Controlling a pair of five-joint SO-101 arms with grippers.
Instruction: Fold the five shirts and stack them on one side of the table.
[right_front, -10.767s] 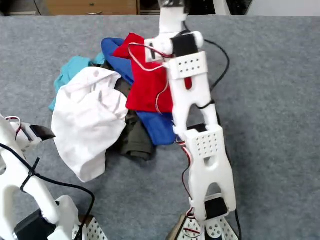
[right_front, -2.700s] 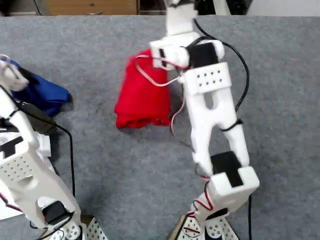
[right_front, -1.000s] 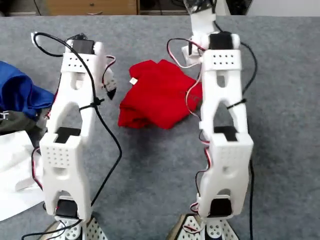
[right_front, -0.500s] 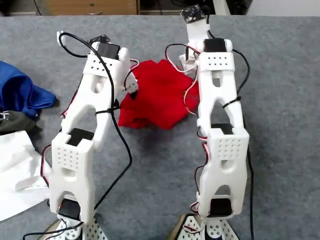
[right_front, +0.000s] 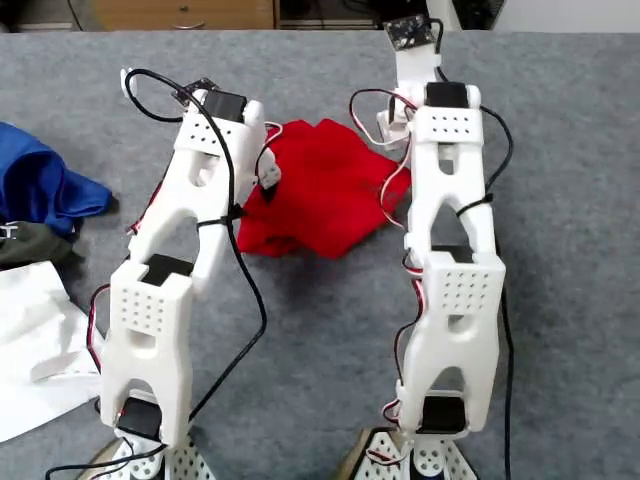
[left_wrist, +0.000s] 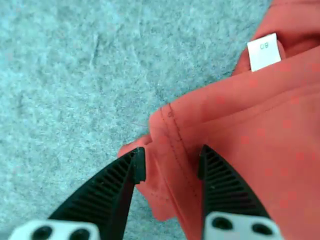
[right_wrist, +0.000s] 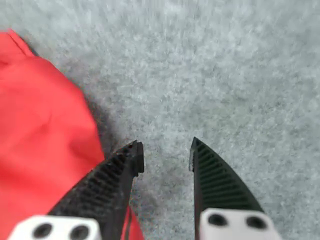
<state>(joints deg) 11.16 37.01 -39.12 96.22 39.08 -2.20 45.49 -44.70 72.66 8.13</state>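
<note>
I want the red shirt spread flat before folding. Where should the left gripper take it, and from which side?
Probably the stitched hem corner of the red shirt, on its edge nearest the left arm, from above: that fold stands up, between the jaws of the open left gripper.

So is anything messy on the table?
Yes. The red shirt lies rumpled in the middle of the table, not flat. The blue shirt, dark shirt and white shirt sit unfolded in a loose heap at its edge.
</note>
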